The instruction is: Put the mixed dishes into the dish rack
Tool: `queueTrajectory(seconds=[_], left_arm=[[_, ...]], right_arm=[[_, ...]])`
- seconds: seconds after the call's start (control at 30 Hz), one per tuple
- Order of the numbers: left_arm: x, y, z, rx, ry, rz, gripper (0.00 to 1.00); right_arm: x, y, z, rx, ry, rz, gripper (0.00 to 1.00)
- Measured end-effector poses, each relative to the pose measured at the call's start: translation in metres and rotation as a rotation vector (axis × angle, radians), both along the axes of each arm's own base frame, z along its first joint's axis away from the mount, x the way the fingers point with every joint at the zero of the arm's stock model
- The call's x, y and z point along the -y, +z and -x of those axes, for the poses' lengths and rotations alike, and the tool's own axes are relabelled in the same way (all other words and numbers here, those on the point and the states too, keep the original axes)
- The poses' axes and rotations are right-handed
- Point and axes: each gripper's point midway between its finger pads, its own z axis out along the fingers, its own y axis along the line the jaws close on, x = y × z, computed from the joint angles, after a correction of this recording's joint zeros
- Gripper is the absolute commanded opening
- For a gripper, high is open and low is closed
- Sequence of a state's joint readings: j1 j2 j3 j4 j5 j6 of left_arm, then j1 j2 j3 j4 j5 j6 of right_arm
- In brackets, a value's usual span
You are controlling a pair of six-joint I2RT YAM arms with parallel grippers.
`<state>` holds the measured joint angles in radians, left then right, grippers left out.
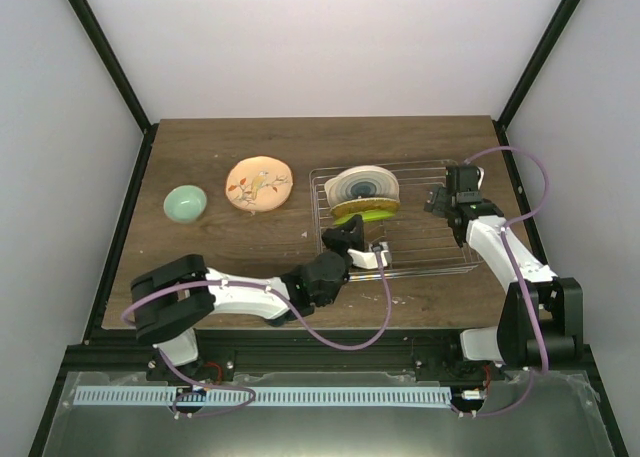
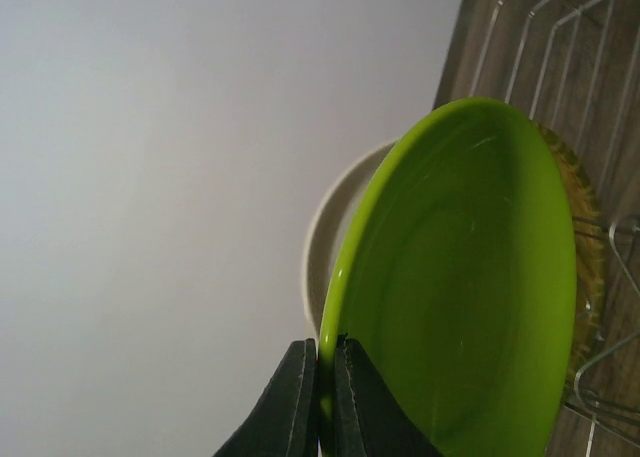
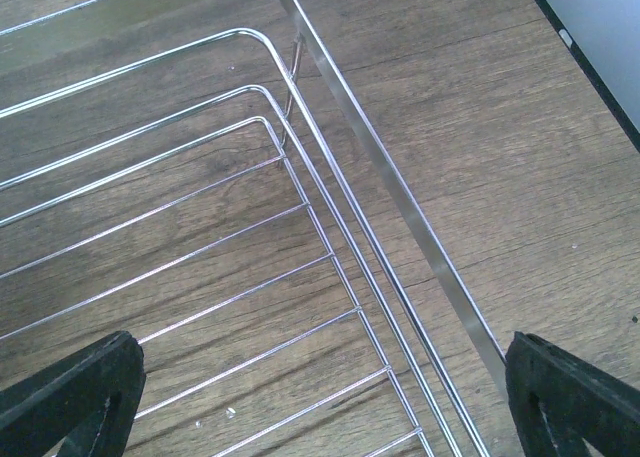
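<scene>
Lime green plate (image 2: pixel 460 287), glossy and unmarked, leans in the dish rack (image 3: pixel 400 207). Left end effector (image 2: pixel 322 345) is clamped on its rim. Right end effector (image 3: pixel 320 392) is spread wide and holds nothing.

A dark wood table (image 1: pixel 200 147) sits between white walls (image 1: pixel 330 37) and black corner posts (image 1: pixel 107 52).

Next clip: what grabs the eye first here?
The lime green round plate, pinched at its rim by the left fingers, fills the left wrist view, beside a cream teal-ringed plate in the silver wire rack. The right fingers hang spread over the rack's right end.
</scene>
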<state>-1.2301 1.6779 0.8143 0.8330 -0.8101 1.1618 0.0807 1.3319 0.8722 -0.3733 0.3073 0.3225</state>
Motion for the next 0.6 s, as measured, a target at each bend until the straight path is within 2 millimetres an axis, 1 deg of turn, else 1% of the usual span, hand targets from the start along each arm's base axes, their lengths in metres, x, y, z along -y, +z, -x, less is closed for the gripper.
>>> queueTrajectory(seconds=[0.13,0.27,0.47,0.6], left_arm=[[0.003,-0.015,-0.003,-0.009,0.003,-0.038,0.0],[0.003,-0.017,-0.003,-0.013,0.002,-0.036,0.01],[0.005,-0.027,-0.002,-0.057,-0.006,-0.04,0.26],[0.009,-0.034,-0.001,-0.095,-0.018,-0.045,0.35]], right_arm=[[0.0,0.0,0.0,0.0,0.0,0.0,1.0],[0.0,0.0,0.0,0.0,0.0,0.0,1.0],[0.0,0.0,0.0,0.0,0.0,0.0,1.0],[0.0,0.0,0.0,0.0,0.001,0.0,1.0]])
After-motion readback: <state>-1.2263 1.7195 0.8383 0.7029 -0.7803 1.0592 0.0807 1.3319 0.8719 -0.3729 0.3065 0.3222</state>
